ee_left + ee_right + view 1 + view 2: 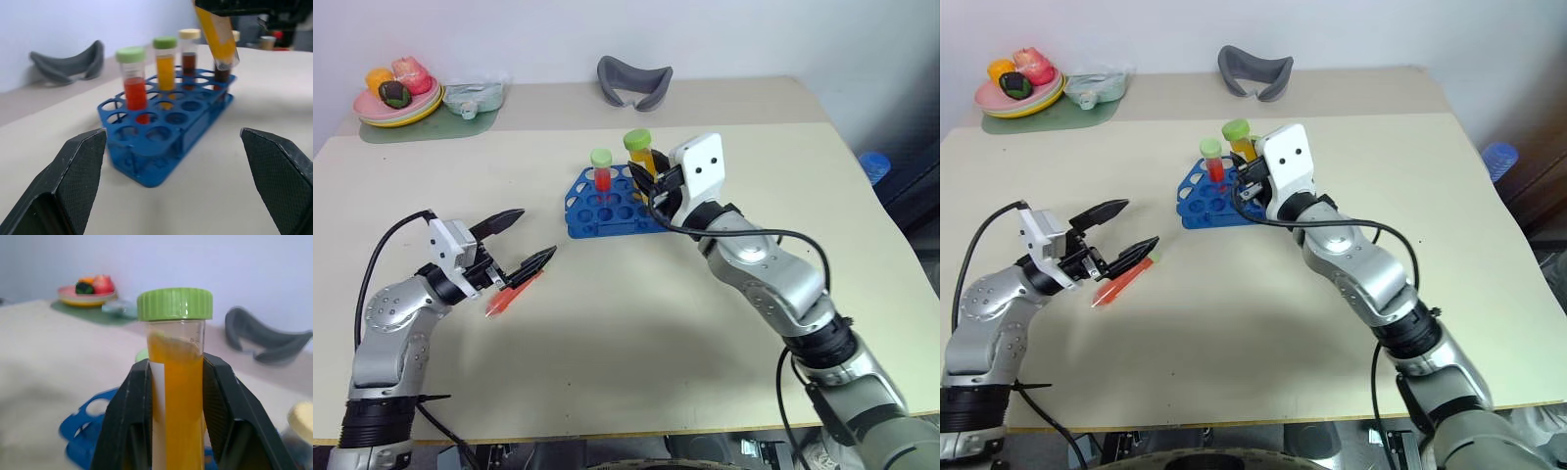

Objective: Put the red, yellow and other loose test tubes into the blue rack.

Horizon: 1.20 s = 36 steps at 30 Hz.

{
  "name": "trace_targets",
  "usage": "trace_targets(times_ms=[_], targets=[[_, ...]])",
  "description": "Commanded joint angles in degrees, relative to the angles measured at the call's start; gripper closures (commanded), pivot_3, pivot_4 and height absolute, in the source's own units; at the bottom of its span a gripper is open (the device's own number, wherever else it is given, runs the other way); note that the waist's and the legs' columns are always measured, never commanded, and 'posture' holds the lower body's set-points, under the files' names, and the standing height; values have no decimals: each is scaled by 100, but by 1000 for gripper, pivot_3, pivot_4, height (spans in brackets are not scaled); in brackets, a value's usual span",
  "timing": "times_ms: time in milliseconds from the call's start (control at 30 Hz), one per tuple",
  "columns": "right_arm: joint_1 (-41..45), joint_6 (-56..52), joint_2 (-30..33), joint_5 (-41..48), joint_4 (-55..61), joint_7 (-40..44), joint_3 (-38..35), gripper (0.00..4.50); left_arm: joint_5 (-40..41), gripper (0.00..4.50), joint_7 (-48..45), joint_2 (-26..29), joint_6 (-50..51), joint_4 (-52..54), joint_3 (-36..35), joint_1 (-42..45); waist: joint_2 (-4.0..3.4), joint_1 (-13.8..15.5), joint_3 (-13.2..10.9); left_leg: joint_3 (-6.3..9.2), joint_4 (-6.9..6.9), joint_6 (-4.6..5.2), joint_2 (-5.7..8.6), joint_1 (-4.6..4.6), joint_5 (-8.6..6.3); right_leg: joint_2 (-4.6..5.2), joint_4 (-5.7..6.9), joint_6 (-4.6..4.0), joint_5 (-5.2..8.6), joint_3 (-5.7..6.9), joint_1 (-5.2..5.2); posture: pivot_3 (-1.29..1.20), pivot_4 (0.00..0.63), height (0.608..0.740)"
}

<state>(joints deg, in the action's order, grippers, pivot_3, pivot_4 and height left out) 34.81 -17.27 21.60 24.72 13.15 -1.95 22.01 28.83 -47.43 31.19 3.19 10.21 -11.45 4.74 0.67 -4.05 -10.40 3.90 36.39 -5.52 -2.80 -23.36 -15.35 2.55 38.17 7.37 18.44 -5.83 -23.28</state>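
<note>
- Head view: right pincer (658,186) pinches the yellow-orange tube (642,157) over the blue rack (612,204), at the rack's 3 o'clock end. Should hold it upright, centre it over a free hole, lower slowly.
- Left pincer (529,240) spread wide, at 8 o'clock from rack; a red tube (512,294) lies on the tabletop (636,323) beneath.
- Left wrist view: red tube w/ pale green cap (133,78) stands in rack.
- Right wrist view: green cap (175,304), orange liquid nearly full.
</note>
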Motion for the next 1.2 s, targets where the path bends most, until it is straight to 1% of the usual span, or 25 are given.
trace_targets(times_ms=[33, 133, 267, 367, 500, 700, 933, 1200], targets=[[-58, 1047, -482, -690, -470, 313, -210, 3552, -70, 0, 634, -276, 245, 650, 109, -1, 0, 5, 0, 0, 1, 0, 0, 0, 0, 0, 0, 0, 0, 0, 1, 0, 150, 740], [-130, 1643, -885, -936, -1050, 508, -400, 3552, -63, 0, 1022, -506, 494, 1038, 207, -32, 1, 2, 1, 1, 7, -2, 1, 1, 1, 1, 5, 0, 0, 0, 3, 0, 150, 740], [-276, 2165, -1260, -1117, -1509, 802, -612, 3552, -145, 0, 1297, -655, 742, 1435, 388, -202, 1, -2, 1, 1, 8, -4, 1, 2, 2, 2, 8, 0, -1, 0, 4, 0, 150, 740], [-361, 2467, -1468, -1262, -1831, 941, -771, 3552, -127, 0, 1373, -659, 913, 1690, 501, -316, 1, -3, 1, 0, 8, -4, 1, 3, 2, 2, 10, 0, -1, 0, 5, 0, 150, 740], [-442, 2712, -1692, -1389, -2206, 1082, -968, 3552, -81, 0, 1472, -596, 1138, 1796, 437, -340, 0, -4, 1, 1, 9, -10, 1, 6, 6, 1, 17, 0, -1, -1, 5, 0, 150, 740], [-518, 3012, -1918, -1560, -2563, 1250, -1142, 3552, -63, 0, 1459, -485, 1216, 1778, 366, -344, -1, -7, 1, 1, 9, -11, 1, 10, 6, 0, 18, 0, -1, -1, 7, 0, 150, 740], [-431, 3293, -2070, -1713, -2972, 1207, -1439, 3552, -2, 0, 1352, -400, 1242, 1916, 364, -646, -1, -2, 1, 1, 8, -12, 1, 11, 7, 1, 19, 0, -1, -1, 8, 0, 150, 740], [-328, 3579, -2166, -1877, -3343, 1174, -1616, 3552, 73, 0, 1375, -368, 1364, 2003, 334, -577, -1, -3, 1, 1, 11, -14, 2, 13, 7, 1, 22, 0, -1, -1, 11, 0, 150, 740]])
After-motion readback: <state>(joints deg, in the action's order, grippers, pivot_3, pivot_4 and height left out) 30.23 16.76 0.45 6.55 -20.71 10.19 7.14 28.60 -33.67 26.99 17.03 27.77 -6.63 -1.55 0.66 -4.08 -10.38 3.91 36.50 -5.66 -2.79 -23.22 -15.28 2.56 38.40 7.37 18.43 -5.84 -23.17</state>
